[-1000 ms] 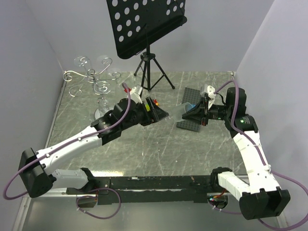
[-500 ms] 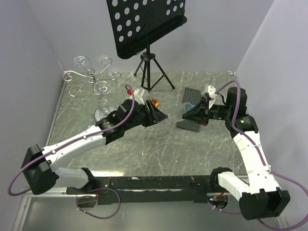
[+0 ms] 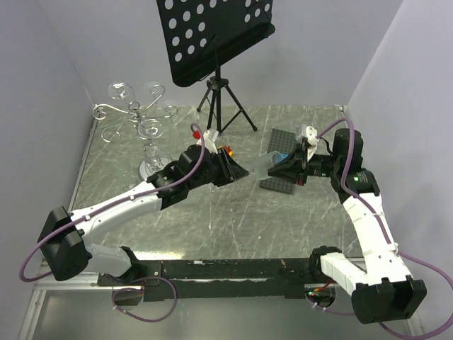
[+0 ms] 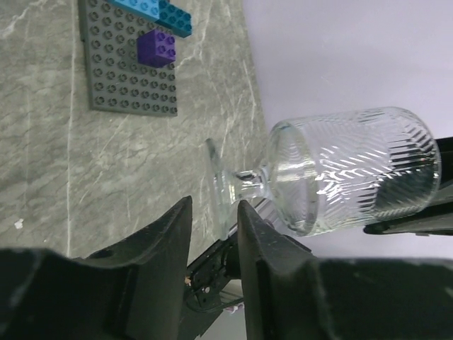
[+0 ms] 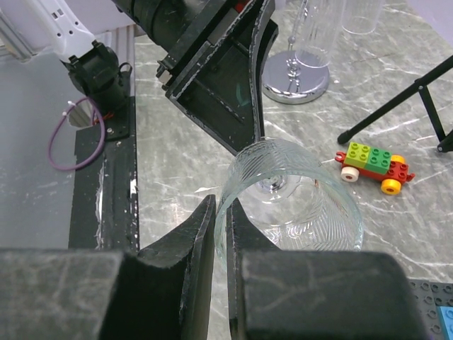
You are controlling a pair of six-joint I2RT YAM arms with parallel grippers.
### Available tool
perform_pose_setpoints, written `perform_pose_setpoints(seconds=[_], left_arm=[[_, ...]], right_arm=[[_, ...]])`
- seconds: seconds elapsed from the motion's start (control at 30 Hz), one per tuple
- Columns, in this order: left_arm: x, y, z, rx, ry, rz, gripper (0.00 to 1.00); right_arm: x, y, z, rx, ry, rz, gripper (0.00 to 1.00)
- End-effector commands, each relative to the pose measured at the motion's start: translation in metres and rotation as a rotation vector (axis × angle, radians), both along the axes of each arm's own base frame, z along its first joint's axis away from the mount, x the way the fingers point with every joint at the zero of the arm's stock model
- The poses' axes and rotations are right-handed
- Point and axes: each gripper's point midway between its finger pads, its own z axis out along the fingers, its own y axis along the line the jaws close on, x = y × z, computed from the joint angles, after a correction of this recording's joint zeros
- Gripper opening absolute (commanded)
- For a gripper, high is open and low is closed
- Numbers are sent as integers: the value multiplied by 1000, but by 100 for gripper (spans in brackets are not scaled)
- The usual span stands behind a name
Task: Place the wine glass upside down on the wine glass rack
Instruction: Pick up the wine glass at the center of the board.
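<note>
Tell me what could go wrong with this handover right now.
1. The right gripper pinches only the thin rim of the wine glass, which lies sideways above the table. A nudge from the left gripper might twist the glass loose or crack it.
2. The left jaws stand open on either side of the foot. Closing on that thin disc rather than on the stem may give a slippery hold.
</note>
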Motion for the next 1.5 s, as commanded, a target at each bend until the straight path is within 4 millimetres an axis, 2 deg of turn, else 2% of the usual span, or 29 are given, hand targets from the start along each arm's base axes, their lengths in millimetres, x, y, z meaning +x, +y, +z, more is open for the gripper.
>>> perform_pose_setpoints(seconds=[0.0,0.27,0.43,0.6,0.7,0.83,0.93,1.17,1.23,1.33,1.43,1.47], left_arm=[[4,-7,36,-94,-75,-22,36],[6,-7,34,-108,-67,-34,29],[5,-8,35,-109,-66,-46,18],[5,-9,32,-105,-56,-55,15],[5,-9,32,-107,-53,-60,2],[5,-8,33,-112,-49,-61,1],[4,-7,31,-110,-45,-59,1],[6,1,35,-114,-56,-23,1],[7,3,36,-110,-59,-13,1],[10,9,37,-95,-65,13,1],[11,15,45,-95,-89,33,1],[10,18,41,-74,-77,38,1]], right_arm=[[-7,2,20,32,-122,62,0],[-8,3,20,37,-116,73,0],[-9,3,20,38,-117,76,0],[-9,3,19,38,-117,77,0],[-10,3,19,39,-120,84,0],[-12,4,19,39,-123,92,1],[-13,4,18,39,-125,99,5],[-17,4,18,45,-124,123,27],[-19,4,18,46,-127,128,38],[-22,4,19,43,-134,135,59],[-26,4,23,41,-141,143,66],[-27,4,24,39,-146,146,66]])
